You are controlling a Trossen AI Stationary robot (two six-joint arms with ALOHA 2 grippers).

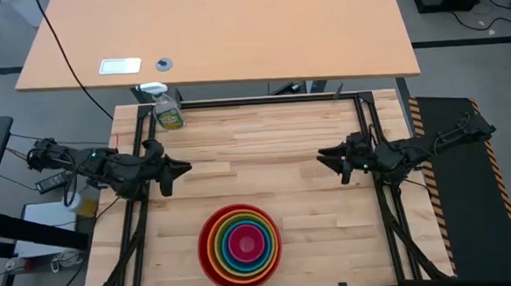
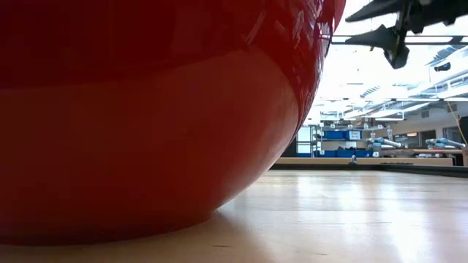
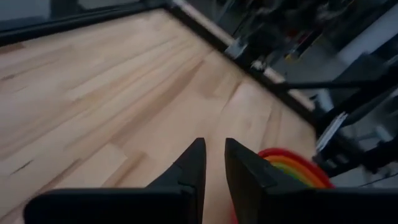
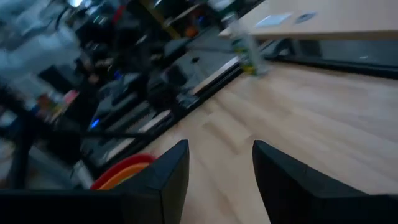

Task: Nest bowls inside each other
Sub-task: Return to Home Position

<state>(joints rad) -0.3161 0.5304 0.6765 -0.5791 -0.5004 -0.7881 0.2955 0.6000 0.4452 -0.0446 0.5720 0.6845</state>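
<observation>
The bowls (image 1: 240, 245) stand nested in one stack near the table's near edge, about midway across: red outermost, then orange, lime green and blue, with magenta pink in the middle. The red bowl (image 2: 146, 131) rests on its base on the wood. The stack's rim (image 3: 292, 165) also shows in the left wrist view, and its rim (image 4: 124, 169) in the right wrist view. My left gripper (image 1: 185, 169) (image 3: 215, 144) hovers at the table's left side, fingers a narrow gap apart with nothing between them. My right gripper (image 1: 322, 159) (image 4: 221, 146) hovers at the right side, open, holding nothing.
A green spray bottle (image 1: 168, 112) stands at the table's far left corner. A black frame rail (image 1: 262, 101) runs along the far edge and down both sides. Bare wood (image 1: 256, 152) lies between the two grippers.
</observation>
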